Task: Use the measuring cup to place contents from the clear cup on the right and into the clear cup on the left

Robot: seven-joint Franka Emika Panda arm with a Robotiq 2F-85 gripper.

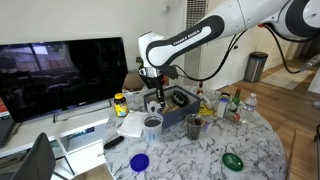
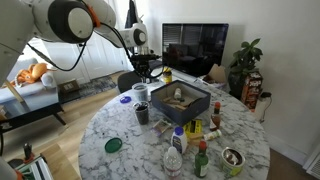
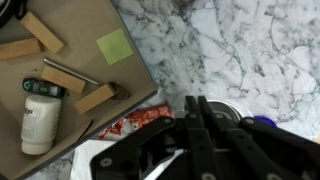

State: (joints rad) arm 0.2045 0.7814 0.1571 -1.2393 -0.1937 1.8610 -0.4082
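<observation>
My gripper (image 1: 152,97) hangs over the table's far side, next to a dark open box (image 1: 181,106). In the wrist view its fingers (image 3: 196,103) are pressed together, and I see nothing between the tips. A clear cup with dark contents (image 1: 152,124) stands just below and in front of it. Its rim shows beyond the fingertips in the wrist view (image 3: 228,111). A second clear cup (image 1: 193,126) stands to the right, in front of the box. In an exterior view the gripper (image 2: 145,68) is above two cups (image 2: 141,93) (image 2: 142,112). The measuring cup is the one just below the gripper.
A blue lid (image 1: 139,161) and a green lid (image 1: 233,160) lie near the marble table's front edge. Bottles (image 1: 236,104) crowd the right side. Wooden blocks (image 3: 60,60) in the dark box, a small bottle (image 3: 40,115) and a red packet (image 3: 140,122) lie near the gripper. A monitor (image 1: 60,72) stands to the left.
</observation>
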